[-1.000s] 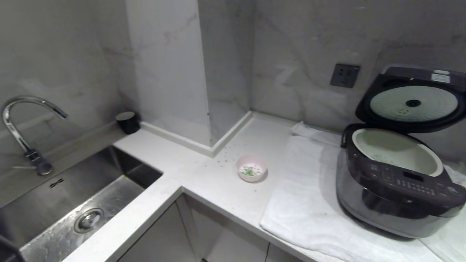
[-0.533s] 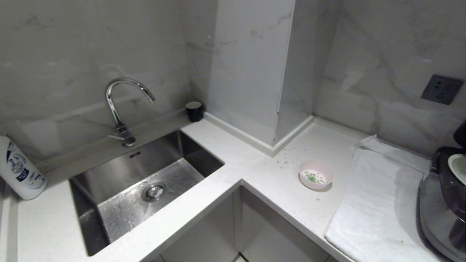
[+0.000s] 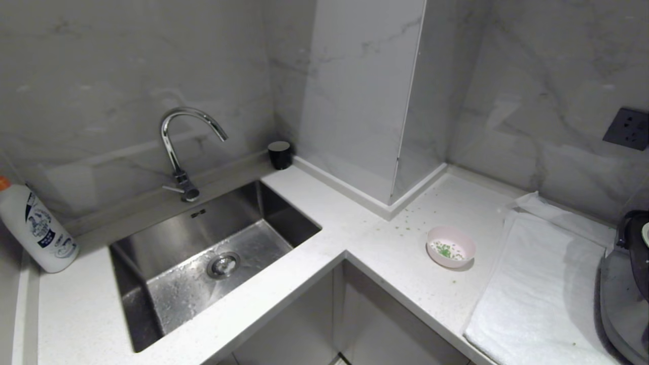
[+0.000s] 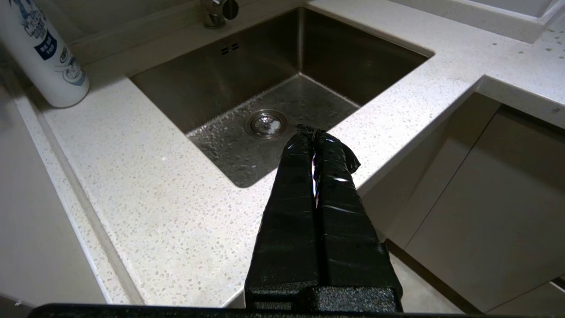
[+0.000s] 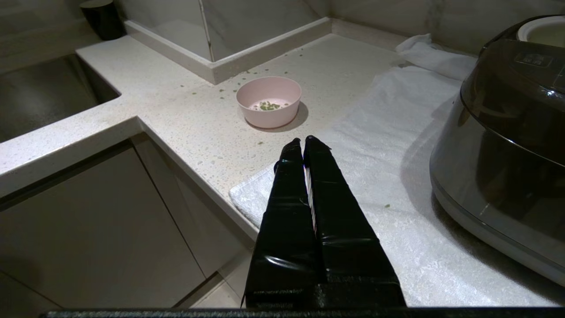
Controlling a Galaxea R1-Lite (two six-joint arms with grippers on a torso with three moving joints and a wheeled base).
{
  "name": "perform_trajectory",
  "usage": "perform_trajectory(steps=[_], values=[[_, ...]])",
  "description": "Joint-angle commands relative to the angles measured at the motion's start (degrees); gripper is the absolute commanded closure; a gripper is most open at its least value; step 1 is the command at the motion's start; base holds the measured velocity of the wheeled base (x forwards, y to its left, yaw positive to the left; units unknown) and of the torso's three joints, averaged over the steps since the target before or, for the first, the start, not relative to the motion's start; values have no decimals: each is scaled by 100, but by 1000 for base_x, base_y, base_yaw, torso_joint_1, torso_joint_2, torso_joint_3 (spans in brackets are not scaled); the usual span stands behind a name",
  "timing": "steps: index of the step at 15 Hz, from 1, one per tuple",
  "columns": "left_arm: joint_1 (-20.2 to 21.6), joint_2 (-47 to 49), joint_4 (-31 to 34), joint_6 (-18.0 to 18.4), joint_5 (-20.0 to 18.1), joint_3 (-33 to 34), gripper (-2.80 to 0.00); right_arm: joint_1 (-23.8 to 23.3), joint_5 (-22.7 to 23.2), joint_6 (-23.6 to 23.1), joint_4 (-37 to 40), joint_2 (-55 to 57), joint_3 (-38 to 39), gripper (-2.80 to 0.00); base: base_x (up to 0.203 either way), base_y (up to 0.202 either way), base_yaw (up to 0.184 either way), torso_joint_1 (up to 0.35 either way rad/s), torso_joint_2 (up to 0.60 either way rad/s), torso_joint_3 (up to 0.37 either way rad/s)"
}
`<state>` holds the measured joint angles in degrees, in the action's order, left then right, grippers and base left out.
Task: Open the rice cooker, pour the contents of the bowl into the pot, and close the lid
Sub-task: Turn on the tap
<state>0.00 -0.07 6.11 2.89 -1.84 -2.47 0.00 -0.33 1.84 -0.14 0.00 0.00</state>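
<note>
While both hands stay parked, left hand (image 4: 314,134) and right hand (image 5: 303,143) pressed together and empty: pink bowl (image 3: 451,247) near worktop's inner corner, beside towel (image 3: 537,284); scallion bits (image 3: 446,250) liable to spill through a tilted lift.

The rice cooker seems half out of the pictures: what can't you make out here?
- Rice cooker: head view, cut by the right edge; lid and buttons unseen.
- Pot: right wrist view, only a bit of rim in the corner; inside hidden.
- Bottle: left wrist view, top cut off, label too small.
</note>
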Motion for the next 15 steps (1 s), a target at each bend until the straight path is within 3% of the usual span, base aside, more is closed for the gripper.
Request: perform_trajectory(steps=[1,11,15], values=[[0,-1,4,1,0,1,0,0,-7,0,-3,0,14,0,0,0,0,0,0,0],[-9,-1,13,-60,35,1,0,0,-2,0,-3,0,18,0,0,0,0,0,0,0],[-9,-1,5,-62,35,1,0,0,-2,0,-3,0,18,0,151,0,1,-1,3,2]])
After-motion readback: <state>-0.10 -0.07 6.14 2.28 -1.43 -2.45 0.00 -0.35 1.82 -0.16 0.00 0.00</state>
